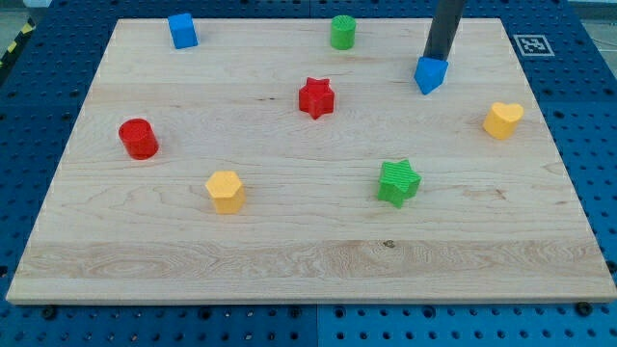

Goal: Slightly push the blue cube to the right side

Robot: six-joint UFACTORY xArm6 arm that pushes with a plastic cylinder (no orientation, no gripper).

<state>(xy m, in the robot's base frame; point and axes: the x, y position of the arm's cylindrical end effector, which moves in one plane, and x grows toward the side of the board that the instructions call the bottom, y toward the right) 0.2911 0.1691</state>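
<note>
So the blue cube (182,30) sits way out at 11 o'clock on the wooden board (289,251), well apart from the rod. The tip (438,59) is over at roughly 1 o'clock, right at the upper edge of a different blue block (431,74), a pointy one; can't tell if it's touching. No jaws on this thing, just a plain rod holding nothing. From the red star (315,97) near centre: green block (342,32) at 12, yellow heart (502,120) at 3, green star (398,182) at 5, yellow block (226,191) at 7, red block (138,139) at 9.
</note>
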